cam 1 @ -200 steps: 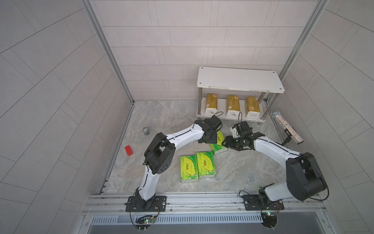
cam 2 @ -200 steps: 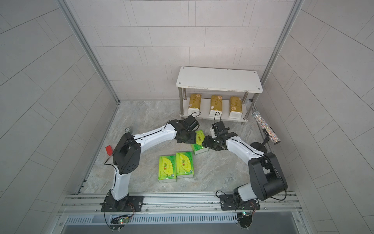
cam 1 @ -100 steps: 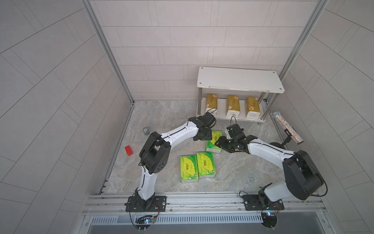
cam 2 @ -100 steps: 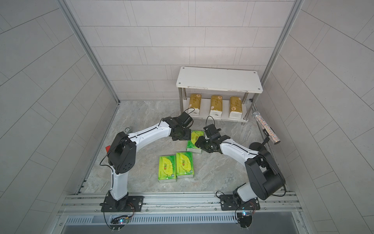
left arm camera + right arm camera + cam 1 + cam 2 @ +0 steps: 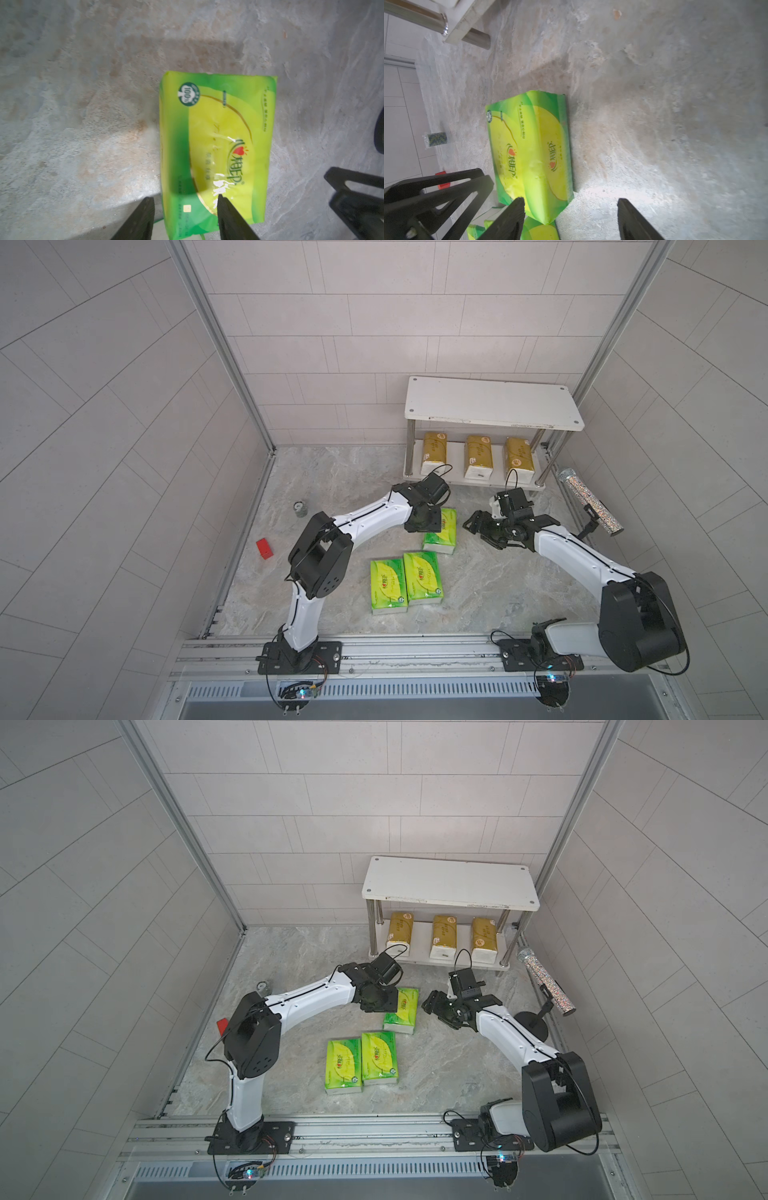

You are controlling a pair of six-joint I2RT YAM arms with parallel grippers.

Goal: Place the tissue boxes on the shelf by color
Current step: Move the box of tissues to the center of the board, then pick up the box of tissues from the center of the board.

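One bright green soft tissue pack with a yellow leaf print (image 5: 442, 533) lies flat on the grey marbled tabletop (image 5: 332, 472), right under the left gripper (image 5: 184, 197). In the left wrist view one finger (image 5: 143, 218) stands just off the pack's long edge and the other over its printed face. They are parted, with that edge strip between them. Whether they pinch the wrapper I cannot tell. The right gripper (image 5: 570, 200) is spread wide and empty. In both top views it hangs beside the pack, apart from it.

Two more green packs (image 5: 422, 578) lie touching side by side, nearer the arm bases than both sets of fingertips. Beyond the fingertips stands the white two-board shelf with metal posts (image 5: 490, 402). Three shiny gold packs (image 5: 478, 456) sit spaced on its lower board, and its upper board is bare. I judge the task half done: the gold is sorted, and all three green packs are not yet shelved.

The top views hide the left fingers under the wrist, so only the left wrist view shows their straddle. Only the top views show the shelf's load. The right wrist view alone shows the pack's side face.
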